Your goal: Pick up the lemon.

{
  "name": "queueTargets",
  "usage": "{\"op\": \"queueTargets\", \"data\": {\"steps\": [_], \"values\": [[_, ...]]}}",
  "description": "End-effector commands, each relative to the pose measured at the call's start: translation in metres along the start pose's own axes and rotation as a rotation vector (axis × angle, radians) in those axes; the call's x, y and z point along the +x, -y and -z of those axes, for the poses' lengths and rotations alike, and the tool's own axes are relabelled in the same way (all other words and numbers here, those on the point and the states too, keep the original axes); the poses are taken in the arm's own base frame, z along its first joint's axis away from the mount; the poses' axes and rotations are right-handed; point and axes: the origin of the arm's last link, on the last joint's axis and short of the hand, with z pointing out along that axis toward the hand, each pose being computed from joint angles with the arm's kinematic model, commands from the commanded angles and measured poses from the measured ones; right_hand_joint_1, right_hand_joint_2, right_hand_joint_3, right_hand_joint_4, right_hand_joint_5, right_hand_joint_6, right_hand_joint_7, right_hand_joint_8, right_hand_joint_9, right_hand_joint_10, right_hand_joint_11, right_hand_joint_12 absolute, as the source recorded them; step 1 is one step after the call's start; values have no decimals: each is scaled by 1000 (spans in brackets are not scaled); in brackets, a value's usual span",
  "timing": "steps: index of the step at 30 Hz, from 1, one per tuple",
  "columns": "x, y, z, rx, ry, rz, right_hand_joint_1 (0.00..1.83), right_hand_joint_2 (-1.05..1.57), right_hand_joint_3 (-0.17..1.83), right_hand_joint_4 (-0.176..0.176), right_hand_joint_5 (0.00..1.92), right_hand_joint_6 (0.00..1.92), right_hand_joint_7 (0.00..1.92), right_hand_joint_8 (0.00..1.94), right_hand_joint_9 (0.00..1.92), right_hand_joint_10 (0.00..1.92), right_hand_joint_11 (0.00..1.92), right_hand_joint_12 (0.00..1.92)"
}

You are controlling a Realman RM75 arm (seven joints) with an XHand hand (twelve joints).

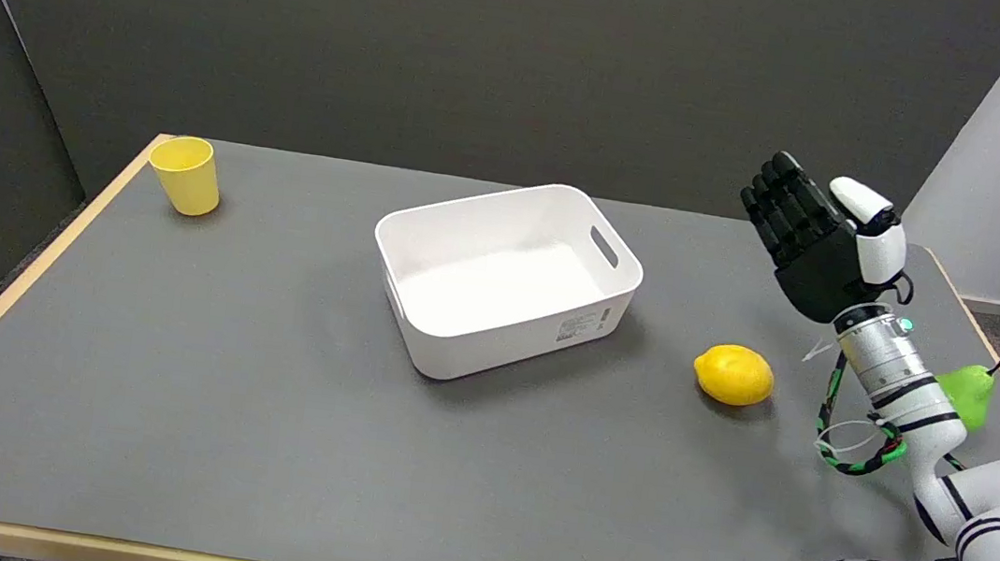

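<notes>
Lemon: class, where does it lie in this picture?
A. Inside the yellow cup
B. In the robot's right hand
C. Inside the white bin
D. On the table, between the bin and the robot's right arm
D: the lemon rests on the grey table, right of the bin, while the right hand is raised above it, holding nothing.
</notes>
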Motion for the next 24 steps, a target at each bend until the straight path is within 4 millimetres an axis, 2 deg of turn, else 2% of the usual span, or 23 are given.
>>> {"op": "queueTargets", "data": {"steps": [1, 4, 6, 8, 12, 16, 19, 24], "values": [[15, 13, -2, -4, -28, 28, 327, 839, 990, -113, 7, 179, -1, 43, -1, -1, -1, -1], [12, 13, -4, 7, -19, 22, 326, 836, 963, -113, 3, 188, -1, 39, -1, -1, -1, -1], [10, 11, -3, -2, -14, 22, 333, 886, 860, -113, 0, 199, -1, 34, -1, -1, -1, -1], [9, 9, -4, -12, -8, 22, 332, 845, 997, -112, 8, 173, -1, 40, -1, -1, -1, -1], [-1, 2, -7, -38, 43, 53, 353, 862, 1004, -111, 9, 167, -1, 34, -1, -1, -1, -1], [-17, -2, -7, -51, 123, 234, 398, 848, 989, -116, 8, 142, -1, 7, -1, -1, -1, -1], [-29, -5, -4, -65, 174, 393, 493, 837, 798, -133, -1, 111, -1, -1, -1, -1, -1, -1], [-46, -13, -3, -110, 190, 686, 580, 788, 782, -144, -1, 81, -1, -1, -1, -1, -1, -1]]}}
